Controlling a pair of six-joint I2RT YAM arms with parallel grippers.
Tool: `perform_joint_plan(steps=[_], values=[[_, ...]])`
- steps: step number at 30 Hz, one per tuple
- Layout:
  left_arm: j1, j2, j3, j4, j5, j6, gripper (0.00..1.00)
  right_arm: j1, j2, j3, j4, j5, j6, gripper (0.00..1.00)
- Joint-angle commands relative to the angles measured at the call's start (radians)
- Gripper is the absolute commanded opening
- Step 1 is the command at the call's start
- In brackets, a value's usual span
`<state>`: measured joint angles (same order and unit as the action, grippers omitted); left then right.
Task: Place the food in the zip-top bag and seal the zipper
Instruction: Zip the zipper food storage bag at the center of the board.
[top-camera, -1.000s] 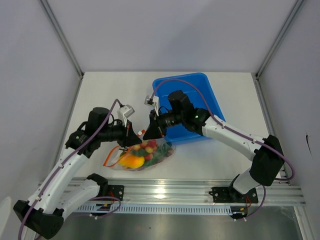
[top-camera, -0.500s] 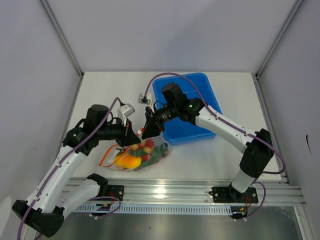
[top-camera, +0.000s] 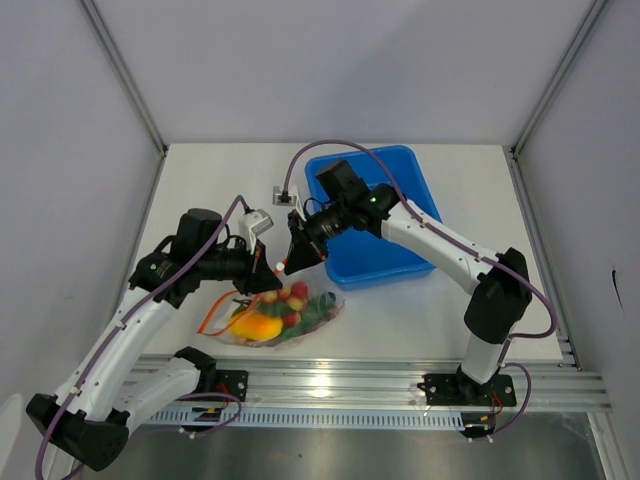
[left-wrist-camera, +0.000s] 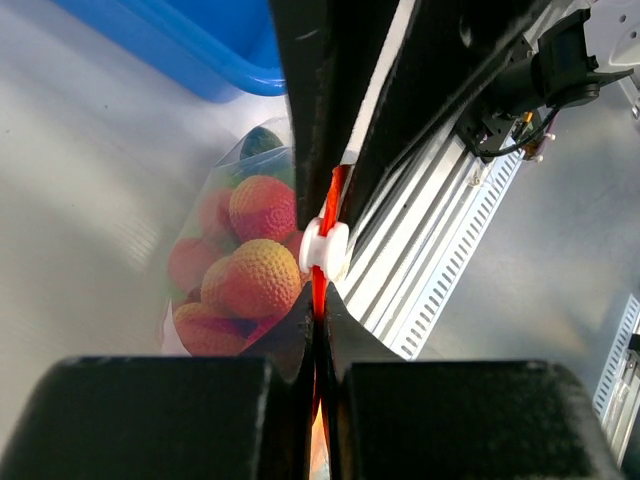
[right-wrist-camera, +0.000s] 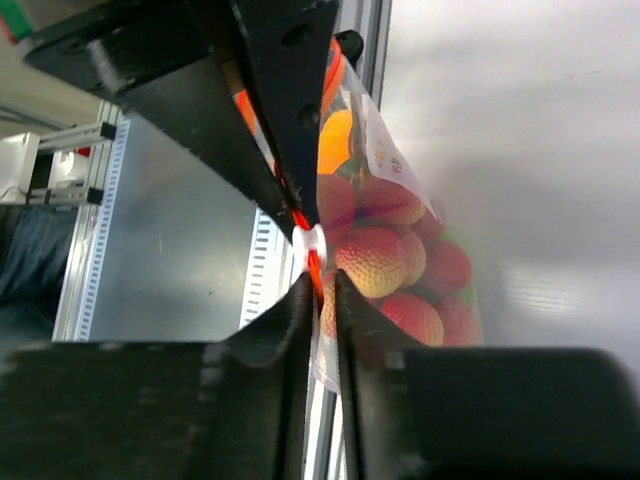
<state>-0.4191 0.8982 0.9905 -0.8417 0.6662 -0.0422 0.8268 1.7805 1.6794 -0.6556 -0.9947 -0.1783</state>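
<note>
**Two claws meet on the bag's zipper**

Two claws work at the mouth of the zip-top bag (top-camera: 300, 318), which lies on the table (top-camera: 230, 190) close to the near edge, just near and left of the blue bin (top-camera: 375, 258). The food (top-camera: 290, 305) is inside it: red, bumpy fruits (left-wrist-camera: 262, 285), an orange-yellow piece (top-camera: 262, 323) and something green, all pressed against the clear plastic.

The left claw (top-camera: 268, 283) is pressed together on the zipper (left-wrist-camera: 318, 290), the orange-red strip pinched flat between its fingers. The right claw (top-camera: 287, 265) faces it from the far right, tip to tip, with a small white slider (left-wrist-camera: 323, 248) on the strip between the two. Its fingers (right-wrist-camera: 297, 300) stand almost together with the strip running into the narrow slot. Whether they actually pinch it cannot be told.
</note>
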Motion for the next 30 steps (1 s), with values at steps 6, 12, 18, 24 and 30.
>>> perform_joint_plan(steps=[6,12,18,24,30], values=[[-0.007,0.016,0.053,0.029,0.064,0.022,0.0,-0.003,0.025,0.052,-0.038,-0.09,-0.032,0.0],[-0.007,0.018,0.048,0.027,0.056,0.025,0.01,0.0,-0.021,-0.03,0.121,-0.046,0.06,0.0],[-0.007,-0.008,0.031,0.072,0.044,-0.005,0.16,0.006,-0.084,-0.153,0.267,0.031,0.174,0.0],[-0.006,-0.039,0.022,0.127,0.047,-0.039,0.34,0.008,-0.153,-0.267,0.405,0.083,0.286,0.0],[-0.006,-0.036,0.011,0.161,0.056,-0.064,0.34,0.011,-0.199,-0.32,0.493,0.105,0.352,0.0]])
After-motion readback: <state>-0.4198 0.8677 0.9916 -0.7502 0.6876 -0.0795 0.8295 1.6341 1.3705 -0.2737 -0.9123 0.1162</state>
